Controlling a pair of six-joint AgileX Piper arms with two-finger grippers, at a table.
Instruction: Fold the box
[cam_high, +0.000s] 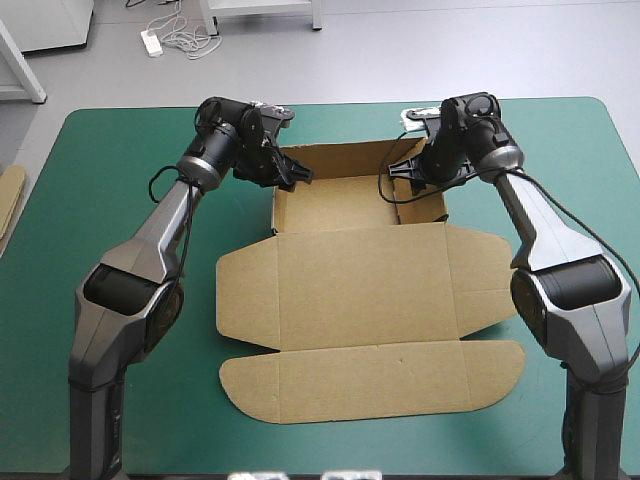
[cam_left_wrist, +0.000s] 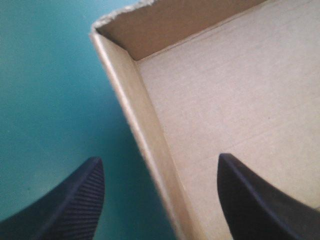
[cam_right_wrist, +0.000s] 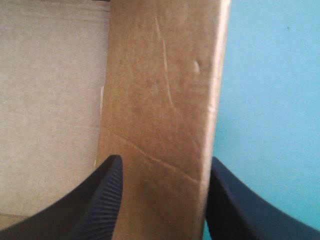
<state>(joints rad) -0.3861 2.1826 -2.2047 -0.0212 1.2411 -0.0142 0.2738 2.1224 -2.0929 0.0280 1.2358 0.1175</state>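
The brown box (cam_high: 345, 205) stands as an open tray at the far middle of the table. Its lid (cam_high: 370, 285) lies flat toward the front, ending in a rounded front flap (cam_high: 380, 380). My left gripper (cam_high: 292, 175) is open over the tray's left wall (cam_left_wrist: 145, 135), one finger outside over the cover and one inside over the tray floor (cam_left_wrist: 235, 90). At the other side, my right gripper (cam_high: 405, 172) is open and straddles the right wall (cam_right_wrist: 160, 90), which fills the gap between its fingers. In the wrist views the left gripper (cam_left_wrist: 159, 158) and right gripper (cam_right_wrist: 165, 158) show nothing clamped.
An edge of more brown board (cam_high: 10, 195) shows at the table's left edge. Bare teal-green cover (cam_high: 110, 180) lies left of the box, and more (cam_high: 580, 170) to its right.
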